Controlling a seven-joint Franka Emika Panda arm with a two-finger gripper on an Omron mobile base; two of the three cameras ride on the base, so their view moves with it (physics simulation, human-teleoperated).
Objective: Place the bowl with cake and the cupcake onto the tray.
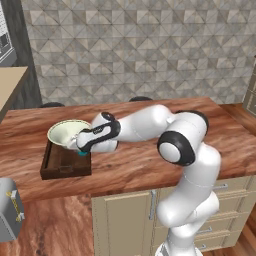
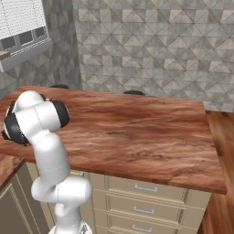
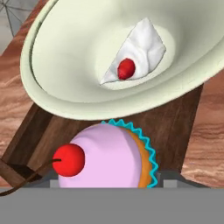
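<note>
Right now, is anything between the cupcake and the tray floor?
Nothing visible. The cupcake sits at the gripper, right over the tray, beside the bowl already there; the bare wood below it looks free.

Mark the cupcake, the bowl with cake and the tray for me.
cupcake (image 3: 109, 155): hand view, on its pink frosting.
bowl with cake (image 1: 62, 132): left base view, on the pale inner wall.
tray (image 1: 65, 162): left base view, on its bare dark floor.

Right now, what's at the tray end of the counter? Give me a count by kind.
Bowls: 1, the bowl with cake, tilted on the tray's far edge
Cupcakes: 1, the cupcake, at the gripper over the tray
Trays: 1, the tray
Total: 3
</note>
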